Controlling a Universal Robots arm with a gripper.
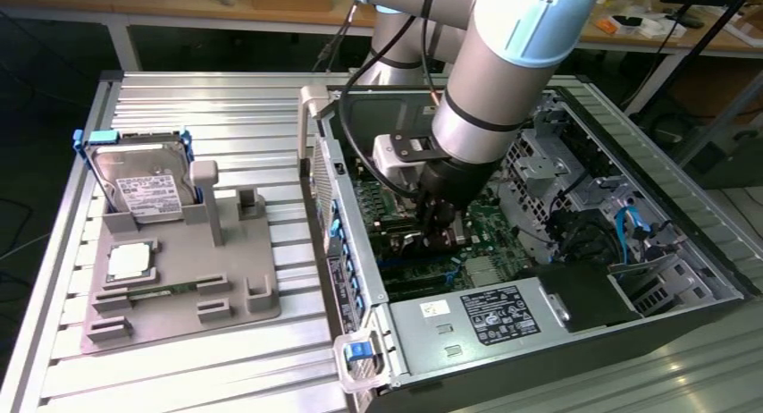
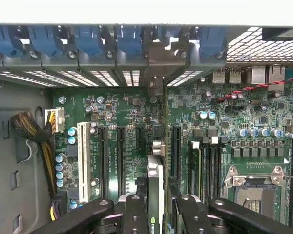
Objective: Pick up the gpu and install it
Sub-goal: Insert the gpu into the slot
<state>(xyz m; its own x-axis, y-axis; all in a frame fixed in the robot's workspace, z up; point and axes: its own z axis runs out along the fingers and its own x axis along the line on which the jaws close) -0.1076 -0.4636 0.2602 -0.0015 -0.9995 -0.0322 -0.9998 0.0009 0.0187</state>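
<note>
The gpu point(image 2: 155, 181) stands edge-on as a thin dark card over the green motherboard point(image 2: 115, 109). Its silvery metal end point(image 2: 157, 66) reaches the row of blue-clipped slot openings at the case's rear wall. My gripper point(image 2: 158, 202) is shut on the card, with one black finger point(image 2: 134, 212) on each side of it. I cannot tell whether the card sits fully in its slot. In the exterior view the gripper point(image 1: 435, 230) is deep inside the open computer case point(image 1: 667, 207), low over the motherboard, and the arm hides most of the card.
A white slot point(image 2: 82, 161) and black slots point(image 2: 121, 158) lie beside the card, and the processor socket point(image 2: 254, 190) is further off. A cable bundle point(image 2: 29, 129) hangs by the case wall. On the exterior view's left, a grey fixture point(image 1: 179, 292) holds a hard drive point(image 1: 141, 188) and a processor chip point(image 1: 129, 263).
</note>
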